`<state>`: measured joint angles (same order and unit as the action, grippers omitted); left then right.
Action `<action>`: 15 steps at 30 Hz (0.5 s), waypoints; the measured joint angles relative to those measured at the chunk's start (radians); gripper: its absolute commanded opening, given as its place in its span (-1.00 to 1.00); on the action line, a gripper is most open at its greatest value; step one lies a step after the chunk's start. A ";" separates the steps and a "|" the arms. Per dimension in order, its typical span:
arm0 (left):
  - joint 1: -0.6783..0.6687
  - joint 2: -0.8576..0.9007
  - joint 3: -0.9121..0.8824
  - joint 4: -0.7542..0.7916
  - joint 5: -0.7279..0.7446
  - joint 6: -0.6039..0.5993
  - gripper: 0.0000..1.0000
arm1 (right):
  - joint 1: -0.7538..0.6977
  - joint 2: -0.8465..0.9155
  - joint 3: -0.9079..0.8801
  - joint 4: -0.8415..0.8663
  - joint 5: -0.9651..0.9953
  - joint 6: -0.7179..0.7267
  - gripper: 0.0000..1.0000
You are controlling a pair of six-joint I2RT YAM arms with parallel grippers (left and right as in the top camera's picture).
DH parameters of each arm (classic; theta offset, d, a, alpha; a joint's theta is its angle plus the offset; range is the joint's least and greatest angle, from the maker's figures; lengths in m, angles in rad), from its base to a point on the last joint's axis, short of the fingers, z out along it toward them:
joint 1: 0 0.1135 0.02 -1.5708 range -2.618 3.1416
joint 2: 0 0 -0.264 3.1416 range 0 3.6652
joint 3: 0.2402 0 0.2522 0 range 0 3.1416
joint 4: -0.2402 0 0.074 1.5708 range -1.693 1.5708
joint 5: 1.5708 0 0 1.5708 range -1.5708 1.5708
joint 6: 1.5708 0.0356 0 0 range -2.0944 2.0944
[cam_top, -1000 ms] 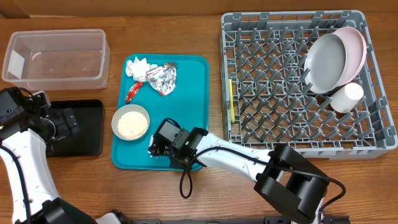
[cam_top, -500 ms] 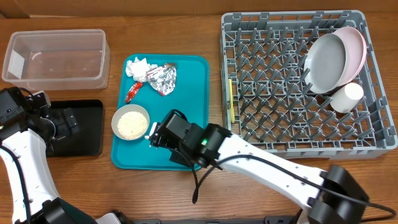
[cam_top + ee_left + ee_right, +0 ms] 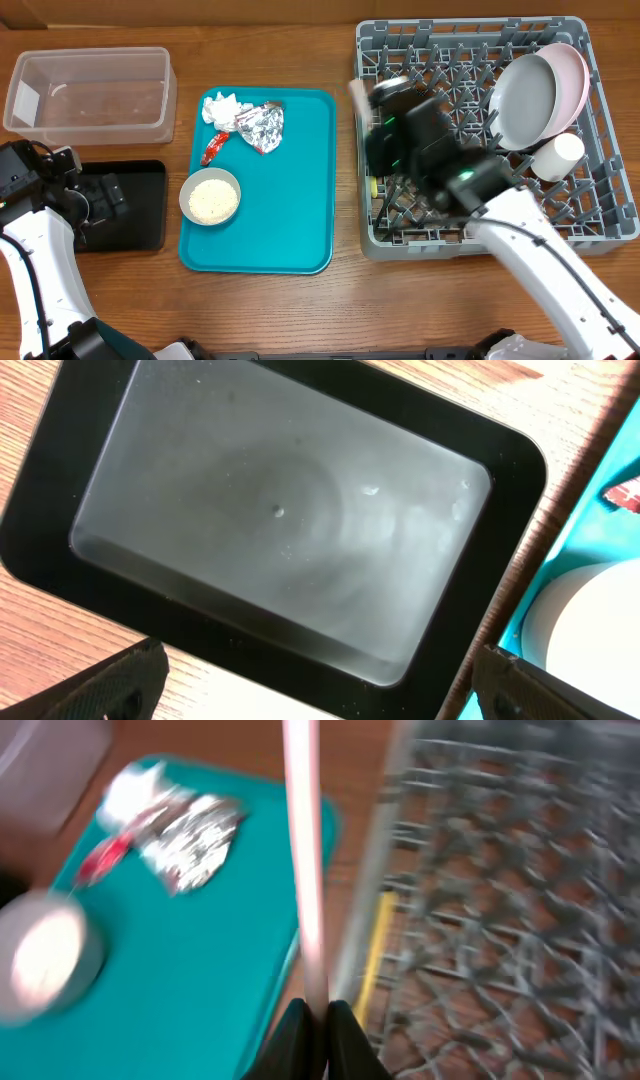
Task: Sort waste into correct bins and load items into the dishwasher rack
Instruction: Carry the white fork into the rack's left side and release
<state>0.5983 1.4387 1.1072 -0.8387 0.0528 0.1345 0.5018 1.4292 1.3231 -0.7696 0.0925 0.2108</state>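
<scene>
Although both views of it were motion-blurred, the white fork (image 3: 303, 850) could be made out as a pale straight handle pinched at its lower end in the right gripper (image 3: 315, 1020), whose fingers were clenched on it. The fork stood roughly upright above the left wall of the dishwasher rack (image 3: 600, 230), which filled the right end of the worktop. A yellow spoon (image 3: 372, 160) lay along the inside of that same wall. In the rack's far right corner a grey dish (image 3: 522, 100) leaned against a pale pink plate (image 3: 572, 75), with a white cup (image 3: 557, 156) just beside them.

The teal tray (image 3: 300, 200) sat left of the rack, apart from it. It carried a small bowl (image 3: 210, 197) of white rice at its near left, and a crumpled napkin (image 3: 220, 108), a foil wrapper (image 3: 260, 127) and a red packet (image 3: 213, 148) along its far edge.

The clear tub (image 3: 90, 52) occupied the far left corner. The black tray (image 3: 520, 460) lay by the left edge, and the left gripper (image 3: 320, 685) hung over it, fingers spread wide and grasping nothing.
</scene>
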 measured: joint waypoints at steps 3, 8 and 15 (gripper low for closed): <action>0.000 0.000 0.000 0.000 0.000 0.000 1.00 | -0.081 0.018 0.000 -0.001 -0.005 0.126 -0.92; 0.000 0.000 0.000 0.000 0.000 0.000 1.00 | -0.100 0.139 0.001 0.000 -0.027 0.240 -0.92; 0.000 0.000 0.000 0.000 0.000 0.000 0.99 | -0.100 0.320 0.001 0.061 -0.059 0.132 -0.92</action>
<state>0.5983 1.4387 1.1072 -0.8387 0.0528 0.1345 0.4019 1.7489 1.3239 -0.7082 0.0338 0.3424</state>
